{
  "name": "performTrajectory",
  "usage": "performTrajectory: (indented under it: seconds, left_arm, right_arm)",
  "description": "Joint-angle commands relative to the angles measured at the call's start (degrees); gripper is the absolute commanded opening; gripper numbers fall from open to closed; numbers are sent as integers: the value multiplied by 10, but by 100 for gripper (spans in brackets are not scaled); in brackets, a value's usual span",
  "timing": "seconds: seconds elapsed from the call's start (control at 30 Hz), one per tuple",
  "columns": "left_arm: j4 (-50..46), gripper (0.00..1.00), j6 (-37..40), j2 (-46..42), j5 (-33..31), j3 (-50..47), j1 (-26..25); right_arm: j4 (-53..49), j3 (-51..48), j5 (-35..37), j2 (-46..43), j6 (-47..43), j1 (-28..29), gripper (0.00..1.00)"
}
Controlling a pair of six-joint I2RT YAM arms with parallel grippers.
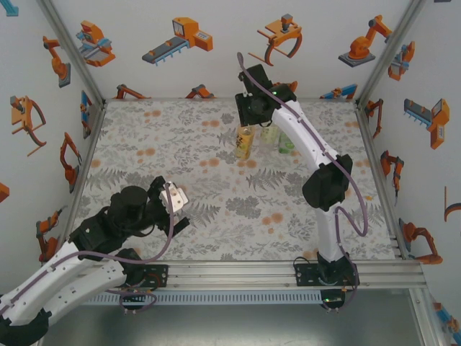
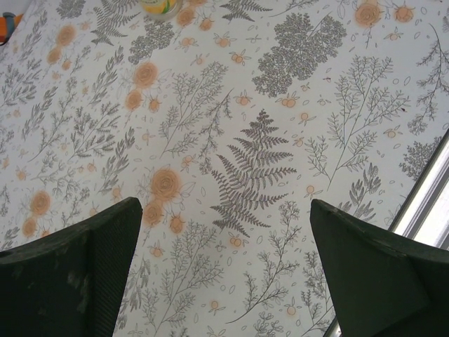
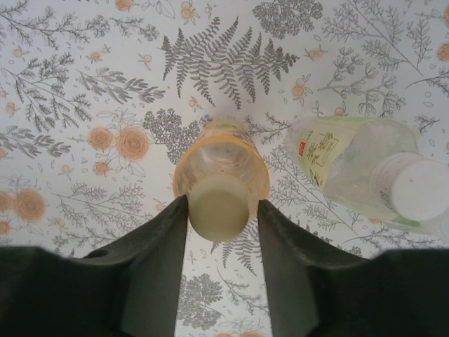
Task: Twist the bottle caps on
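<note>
Three bottles stand grouped in the upper centre of the overhead frame: one amber bottle (image 1: 244, 143), one clear bottle (image 1: 270, 134) with a pale label, and one green-tinted bottle (image 1: 287, 144). Two caps can be counted in the right wrist view: one pale cap (image 3: 219, 208) at lower centre, on the amber bottle, and one white cap (image 3: 419, 187) at the right edge, on the clear bottle. The third bottle's top is too small to judge. Two arms: one left arm (image 1: 72, 277) at lower left, one right arm (image 1: 306, 140) right of centre.
</note>
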Motion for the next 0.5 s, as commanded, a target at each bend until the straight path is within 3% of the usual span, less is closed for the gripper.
performTrajectory:
  seconds: [0.0, 0.33, 0.47]
  left_arm:
    - [-8, 97, -14, -5, -6, -7, 2]
    - [18, 97, -17, 4, -15, -16, 2]
    - [58, 97, -24, 15, -36, -37, 2]
  right_arm:
    - [-26, 15, -11, 10, -1, -4, 50]
    - [-26, 23, -16, -24, 6, -3, 58]
    - [-27, -3, 4, -64, -1, -4, 68]
